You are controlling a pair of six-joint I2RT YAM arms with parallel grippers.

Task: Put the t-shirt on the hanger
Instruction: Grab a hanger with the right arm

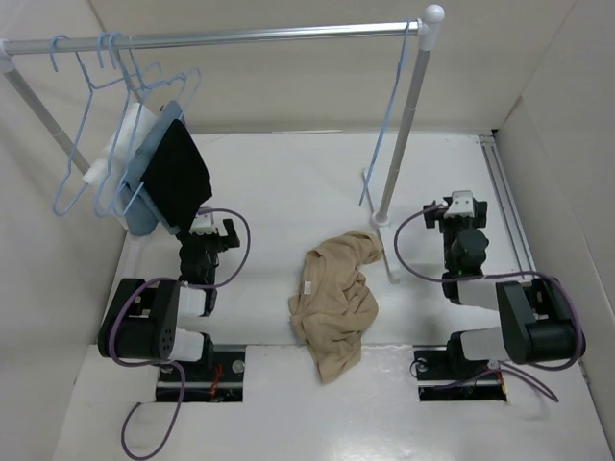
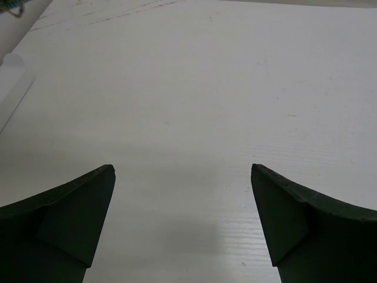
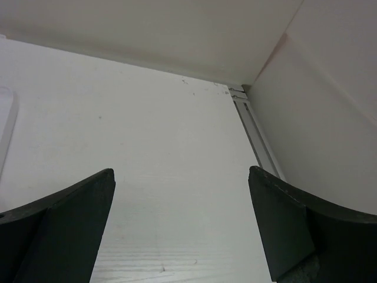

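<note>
Where the two arms are bolted along the near edge of the desk point(image 1: 288, 182), the tan t-shirt point(image 1: 334, 303) lies crumpled between them. It is a loose heap near the middle of that edge, its small white label showing, and neither arm touches it. A little farther in, the left pincer point(image 2: 182, 171) sits toward the left edge and the right pincer point(image 3: 181, 172) toward the right edge. Both wrist views show the fingers spread wide with only bare desk between them. Beyond the shirt, right of centre, the hanger point(image 1: 384, 130) — thin light-blue wire — hangs from the right end of the rail point(image 1: 259, 36). It is close beside the white upright post point(image 1: 404, 125), and its lower end is near the shirt's far tip. At the far left corner, more blue hangers point(image 1: 115, 67) crowd the rail's other end, together with a black garment point(image 1: 178, 173), a light blue garment point(image 1: 144, 206) and a white garment point(image 1: 120, 144).
</note>
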